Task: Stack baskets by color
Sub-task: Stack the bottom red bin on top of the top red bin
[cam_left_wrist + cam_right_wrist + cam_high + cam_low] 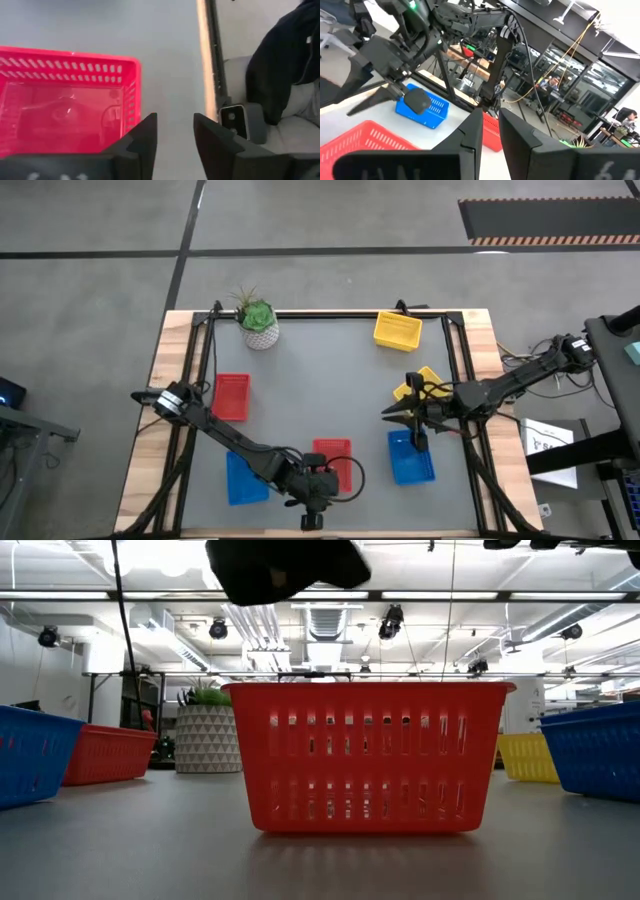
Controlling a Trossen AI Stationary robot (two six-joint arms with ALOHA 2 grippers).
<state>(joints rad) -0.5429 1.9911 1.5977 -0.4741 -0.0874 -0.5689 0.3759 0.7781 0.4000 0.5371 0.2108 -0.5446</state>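
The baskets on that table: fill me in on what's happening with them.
Two robot arms are sorting baskets by color. The left claw hangs open beside a red basket at the near edge, holding nothing. The right claw hovers over a blue basket. Another red basket, another blue basket and yellow baskets lie scattered.

Red baskets (332,461), blue baskets (410,457), yellow baskets (398,330). Desk (330,380) grey, light wood edges. Plant (258,312) green; its pot (209,739) white, grey triangle pattern. Arms black.
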